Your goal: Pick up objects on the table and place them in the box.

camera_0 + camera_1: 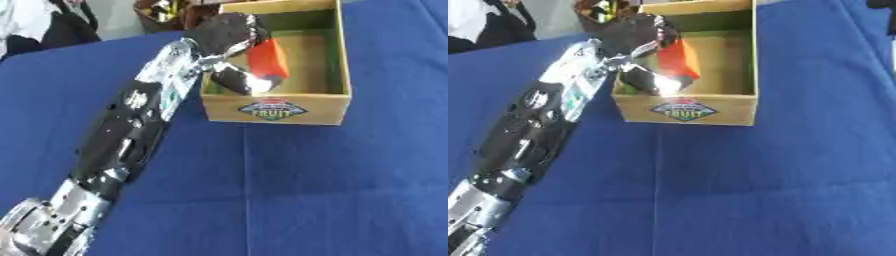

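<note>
The left hand (229,37) reaches over the box (276,107), fingers and thumb curled round a red-orange block (268,58). The block hangs inside the box's walls (whether it touches the floor, I cannot tell). The box, with a "FRUIT" label (273,110) on its near wall, stands on the blue cloth (332,190). The right hand shows nowhere.

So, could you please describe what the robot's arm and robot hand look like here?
The left arm is a chunky black shell with shiny silver joints and a silver section near the wrist. Its robot hand is black with reflective silver fingers. No cables are clearly visible.
</note>
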Robot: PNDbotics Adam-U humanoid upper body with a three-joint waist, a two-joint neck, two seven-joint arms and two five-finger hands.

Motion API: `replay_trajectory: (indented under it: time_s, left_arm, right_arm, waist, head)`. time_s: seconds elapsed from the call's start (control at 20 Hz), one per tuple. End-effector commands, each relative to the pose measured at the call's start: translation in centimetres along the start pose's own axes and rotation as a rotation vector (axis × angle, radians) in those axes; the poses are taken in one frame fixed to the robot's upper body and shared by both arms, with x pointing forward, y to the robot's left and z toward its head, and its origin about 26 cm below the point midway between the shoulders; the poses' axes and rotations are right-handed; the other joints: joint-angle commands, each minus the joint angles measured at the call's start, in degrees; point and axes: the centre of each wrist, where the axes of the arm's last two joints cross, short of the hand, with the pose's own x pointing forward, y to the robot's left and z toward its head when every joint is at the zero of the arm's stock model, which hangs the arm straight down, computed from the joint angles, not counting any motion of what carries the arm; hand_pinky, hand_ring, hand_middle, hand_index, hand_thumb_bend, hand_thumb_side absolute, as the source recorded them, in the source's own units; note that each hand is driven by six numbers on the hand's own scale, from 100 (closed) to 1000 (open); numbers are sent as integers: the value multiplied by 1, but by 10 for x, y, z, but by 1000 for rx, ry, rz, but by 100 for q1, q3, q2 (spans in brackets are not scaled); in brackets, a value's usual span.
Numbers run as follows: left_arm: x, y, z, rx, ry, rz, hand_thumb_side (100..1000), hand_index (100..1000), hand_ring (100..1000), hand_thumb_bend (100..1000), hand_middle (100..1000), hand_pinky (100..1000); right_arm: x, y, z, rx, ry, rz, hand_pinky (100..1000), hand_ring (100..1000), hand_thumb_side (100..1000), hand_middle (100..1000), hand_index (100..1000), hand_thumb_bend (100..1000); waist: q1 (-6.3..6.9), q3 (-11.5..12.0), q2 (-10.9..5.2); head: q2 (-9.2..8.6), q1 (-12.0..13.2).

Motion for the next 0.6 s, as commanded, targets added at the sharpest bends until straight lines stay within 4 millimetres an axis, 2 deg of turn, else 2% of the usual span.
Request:
replay_trajectory:
  time_s: [0.05, 0.15, 0.2, 0.3, 0.45, 0.55, 0.6]
  left_arm:
    - [-5, 10, 1, 17, 33, -45, 718, 1000, 710, 480, 720, 604]
    - [-6, 10, 2, 28, 52, -52, 737, 1000, 738, 563, 763, 615]
    - [-7, 10, 2, 38, 62, -53, 738, 1000, 737, 564, 761, 612]
    - [-7, 14, 2, 78, 79, -42, 721, 1000, 695, 503, 707, 572]
    - [-7, 22, 4, 173, 104, -5, 698, 1000, 646, 476, 644, 528]
    - [-6, 30, 7, 248, 119, 20, 696, 933, 600, 454, 589, 482]
    - [-5, 34, 9, 285, 124, 32, 696, 933, 600, 454, 589, 482]
  right_arm:
    - [7, -1, -3, -3, -29, -7, 931, 866, 601, 613, 797, 100]
    - [7, 0, -3, -2, -28, -8, 932, 866, 602, 612, 796, 100]
    - [7, 0, -3, -1, -26, -8, 932, 866, 602, 613, 797, 100]
    - [6, 0, -2, -2, -24, -7, 932, 866, 602, 612, 797, 100]
    - [6, -1, -2, -4, -21, -7, 932, 866, 602, 612, 797, 100]
    - [6, -1, -2, -7, -20, -5, 932, 866, 601, 613, 797, 100]
    - [6, -2, -1, -9, -19, -4, 932, 866, 601, 613, 797, 100]
  waist:
    - [-74, -1, -120]
    - [-81, 4, -119]
    - [-84, 6, -119]
    - [-90, 14, -121]
    - [-103, 34, -128]
    - [-118, 62, -139]
    - [-125, 80, -145]
  head:
    - [-100, -10]
    - [-115, -14]
    - [-121, -14]
    - [-123, -17]
    - [-115, -39]
    - [-100, -61]
    - [-89, -73]
